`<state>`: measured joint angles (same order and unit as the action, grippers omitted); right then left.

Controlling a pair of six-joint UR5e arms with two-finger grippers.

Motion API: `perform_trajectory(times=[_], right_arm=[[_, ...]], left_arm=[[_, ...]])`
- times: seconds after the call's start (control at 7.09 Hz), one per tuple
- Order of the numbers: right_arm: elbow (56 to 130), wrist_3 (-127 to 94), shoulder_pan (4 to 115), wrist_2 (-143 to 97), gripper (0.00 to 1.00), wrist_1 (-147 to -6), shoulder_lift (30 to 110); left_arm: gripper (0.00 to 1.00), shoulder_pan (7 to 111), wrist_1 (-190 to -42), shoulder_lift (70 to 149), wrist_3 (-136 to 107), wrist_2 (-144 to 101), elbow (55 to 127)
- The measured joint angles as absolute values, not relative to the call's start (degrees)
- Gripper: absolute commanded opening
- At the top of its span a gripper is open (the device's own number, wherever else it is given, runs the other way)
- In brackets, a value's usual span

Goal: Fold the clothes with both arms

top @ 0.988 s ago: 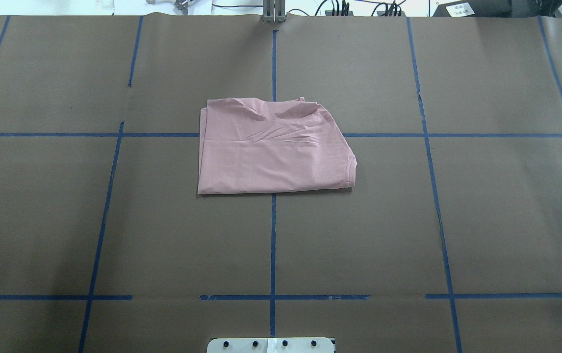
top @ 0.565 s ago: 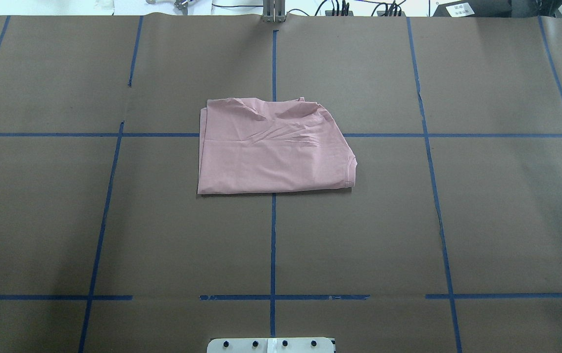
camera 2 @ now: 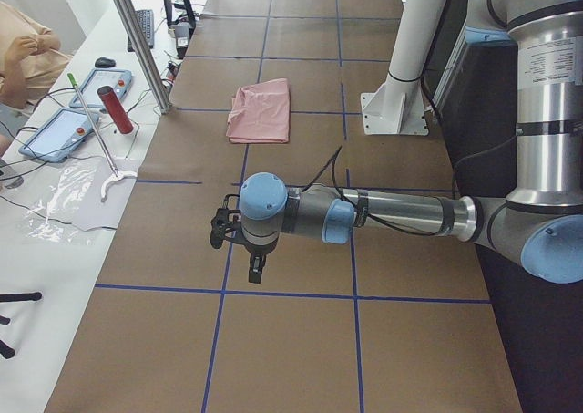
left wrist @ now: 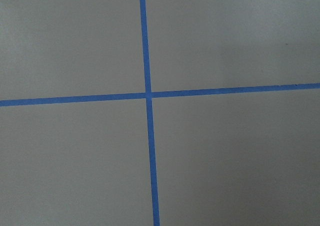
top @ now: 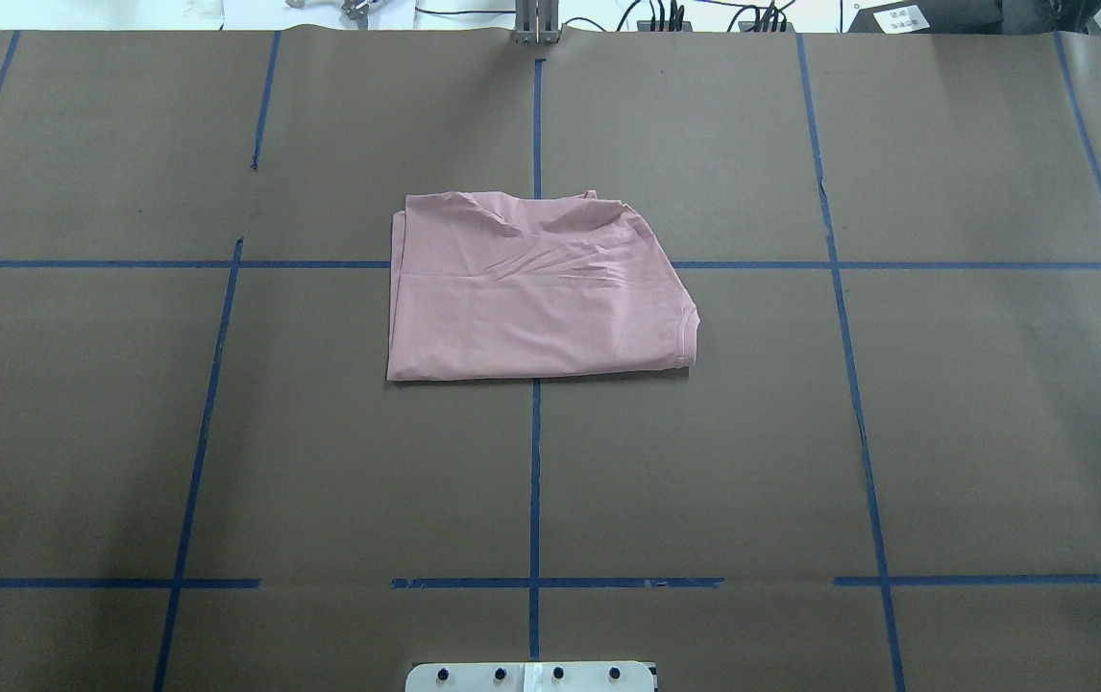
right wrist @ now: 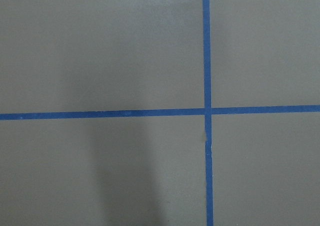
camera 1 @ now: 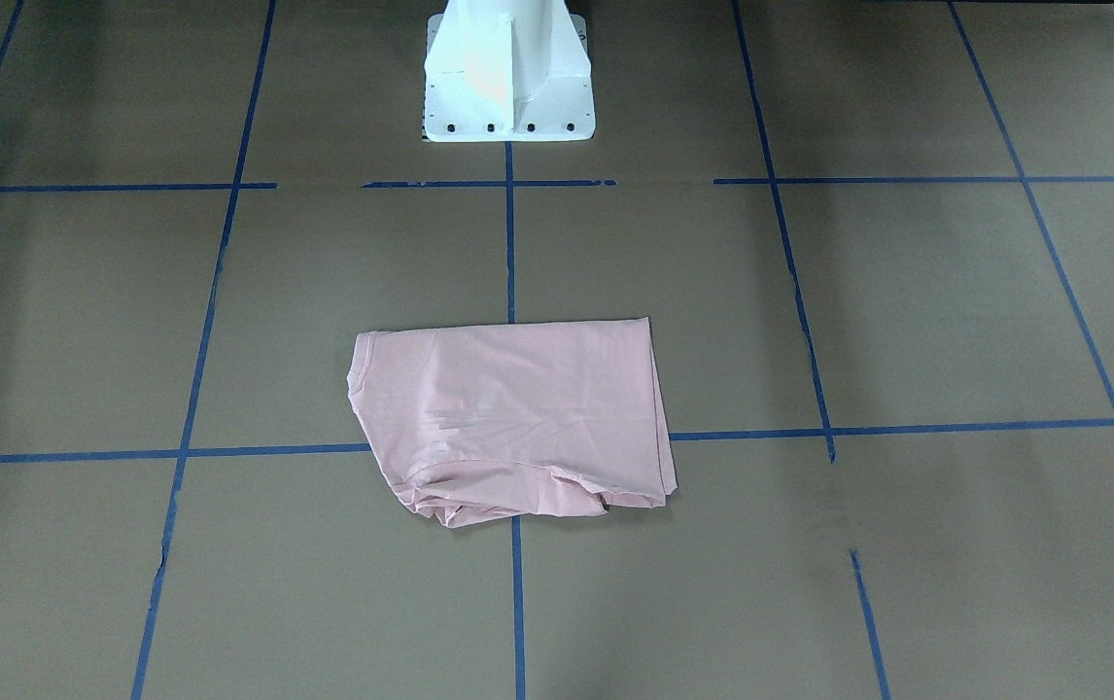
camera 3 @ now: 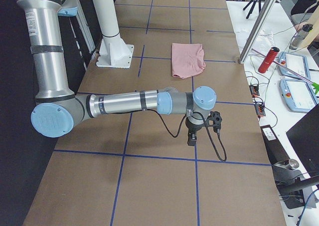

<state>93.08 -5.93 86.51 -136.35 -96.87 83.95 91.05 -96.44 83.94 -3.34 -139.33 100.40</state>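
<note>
Brown, seemingly papered table (top: 992,432), blue tape grid (top: 535,481) — white bench (camera 2: 55,249) beside.

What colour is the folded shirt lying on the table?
The shirt is pale pink, with no print showing. The exterior front-facing view shows it best.

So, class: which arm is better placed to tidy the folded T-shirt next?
Right, marginally: the T-shirt has its uneven sleeve end toward the right arm; the left arm faces its straight folded edge. Both hover far off.
</note>
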Motion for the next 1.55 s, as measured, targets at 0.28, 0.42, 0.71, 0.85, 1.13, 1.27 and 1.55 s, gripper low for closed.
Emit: perform_trajectory(times=[0.28,0.42,0.71,0.85,1.13,1.27,1.55], right_arm=[[93.7,-5.8,85.6,-136.3,1.0,-96.8,83.9],[94.3,-6.0,84.8,-136.2,1.0,-96.8,83.9],[94.4,-6.1,84.3,-136.1,1.0,-96.9,83.9],[94.1,-6.3,84.1,-136.1,1.0,-96.9,84.0],[93.8,-6.4,84.0,-136.2,1.0,-96.9,84.3],[93.7,-6.4,83.9,-136.3,1.0,-96.9,84.6],[93.8,-6.4,83.9,-136.5,1.0,-96.9,84.9]], left_arm=[[1.0,91.1,-96.5,83.8,-3.3,-139.1,100.2],[1.0,91.1,-96.5,83.8,-3.3,-138.7,100.1],[1.0,91.1,-96.4,84.0,-3.5,-137.1,100.3],[1.0,91.2,-96.3,83.9,-3.5,-136.3,100.5],[1.0,91.6,-94.2,83.7,-3.4,-134.7,101.0],[1.0,91.7,-91.8,83.4,-3.4,-134.2,101.7],[1.0,91.7,-87.0,81.2,-3.1,-134.0,104.9]])
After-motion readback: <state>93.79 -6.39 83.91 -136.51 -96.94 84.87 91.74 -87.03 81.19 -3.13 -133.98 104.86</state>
